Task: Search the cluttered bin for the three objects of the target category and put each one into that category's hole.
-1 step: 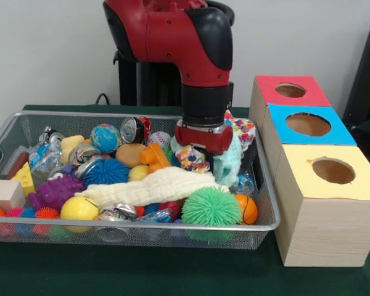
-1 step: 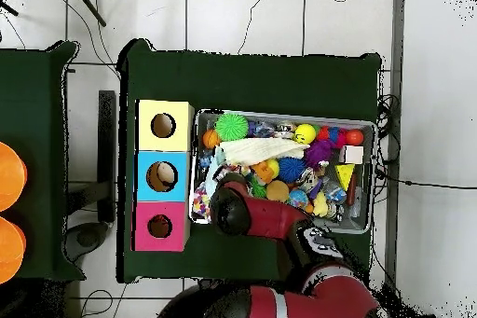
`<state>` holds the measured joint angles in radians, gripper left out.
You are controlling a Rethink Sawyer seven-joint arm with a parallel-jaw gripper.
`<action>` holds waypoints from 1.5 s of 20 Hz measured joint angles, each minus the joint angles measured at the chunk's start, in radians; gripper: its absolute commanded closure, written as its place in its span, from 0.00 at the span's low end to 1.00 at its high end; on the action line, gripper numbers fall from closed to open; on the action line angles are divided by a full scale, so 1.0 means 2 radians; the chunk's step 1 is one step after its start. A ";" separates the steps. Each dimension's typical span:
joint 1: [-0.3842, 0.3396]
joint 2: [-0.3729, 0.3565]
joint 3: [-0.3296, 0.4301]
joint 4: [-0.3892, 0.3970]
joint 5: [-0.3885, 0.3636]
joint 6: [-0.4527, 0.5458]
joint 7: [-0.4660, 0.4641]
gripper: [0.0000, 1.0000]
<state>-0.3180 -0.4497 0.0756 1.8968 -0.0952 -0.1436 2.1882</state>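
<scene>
The wire bin sits on the green table, packed with toys. The task does not show which category is wanted, so the 3 target things cannot be picked out. Along the bin's front lie a green spiky ball, an orange ball just beside it, a yellow ball and a wooden block at the left end. A cream cloth stretches across the middle, touching the green spiky ball. Behind it are a blue spiky ball, a purple spiky toy, a globe ball, a crushed can and a yellow wedge.

The gripper is down in the bin's right rear part, just above a speckled cloth and beside a mint cloth. Its fingers are hidden under the red wrist ring, so I cannot tell how far the jaws are open or whether they have hold of anything.

Just right of the bin stand 3 boxes in a row, each with 1 round hole on top: a yellow box nearest, a blue box between, and a red box farthest. In the overhead view the arm reaches over the bin's edge near the red box
</scene>
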 measured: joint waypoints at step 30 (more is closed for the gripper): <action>-0.091 -0.239 0.016 0.027 -0.019 0.281 0.000 1.00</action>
<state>-0.5009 -0.9268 0.1074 1.9515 -0.1336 0.4191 2.1882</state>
